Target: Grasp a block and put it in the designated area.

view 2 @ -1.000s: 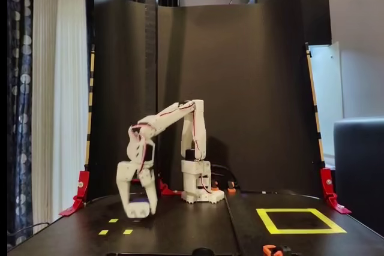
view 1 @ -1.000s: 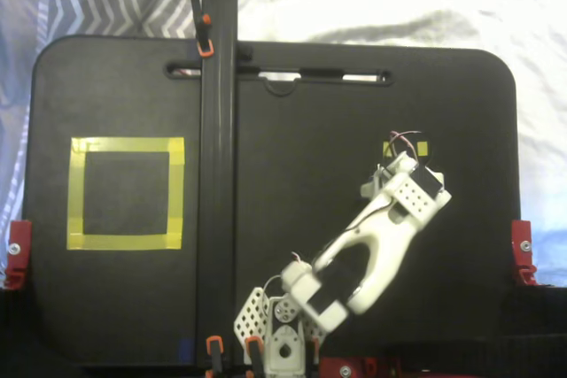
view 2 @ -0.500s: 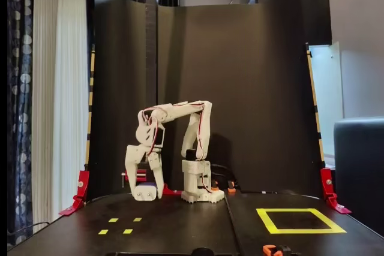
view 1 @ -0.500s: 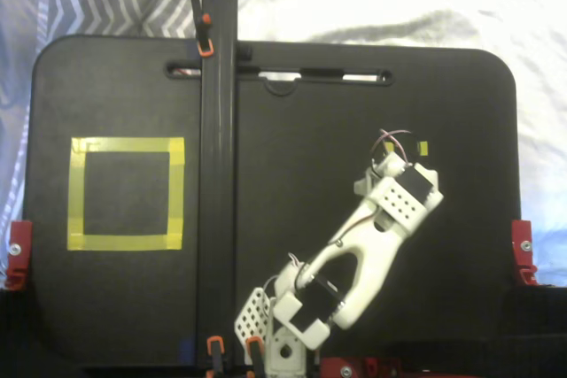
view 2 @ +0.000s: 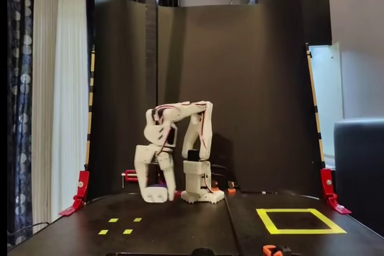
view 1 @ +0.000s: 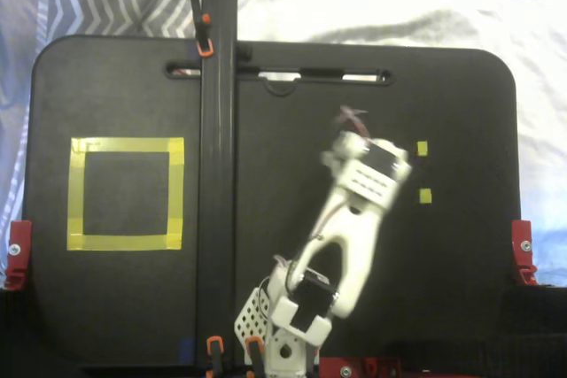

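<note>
Jaws closed around the block (view 2: pixel 157 179), a dark sliver between the fingers of the gripper (view 2: pixel 156 194), lifted clear of the table (view 2: pixel 180 226). Small yellow tape squares (view 2: pixel 120 226) lie near left; the designated area (view 2: pixel 300 220) sits far right, open table between.

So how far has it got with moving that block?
Roughly halfway, I'd guess. No block lies by the small yellow squares, so the pick-up looks done. The end effector hangs clear of the table, probably with the block in it, though that is too small to confirm. The designated area is empty, so carrying across and dropping off remain.
</note>
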{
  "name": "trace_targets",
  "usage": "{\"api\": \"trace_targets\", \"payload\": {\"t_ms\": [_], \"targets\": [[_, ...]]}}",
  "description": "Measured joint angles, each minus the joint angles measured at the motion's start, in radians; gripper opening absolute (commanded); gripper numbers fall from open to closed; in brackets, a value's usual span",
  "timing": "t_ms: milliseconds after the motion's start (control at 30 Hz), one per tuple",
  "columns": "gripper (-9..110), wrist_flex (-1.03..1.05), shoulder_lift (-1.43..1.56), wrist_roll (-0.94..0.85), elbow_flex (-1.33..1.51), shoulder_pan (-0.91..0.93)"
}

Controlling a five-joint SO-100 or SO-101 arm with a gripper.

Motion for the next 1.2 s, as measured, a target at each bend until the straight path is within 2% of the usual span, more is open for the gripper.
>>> {"api": "trace_targets", "payload": {"t_ms": [500,1200], "targets": [[23,0.083,-0.115,0.460,-0.156,-0.388],[23,0.169,-0.350,0.948,-0.396,-0.927]]}}
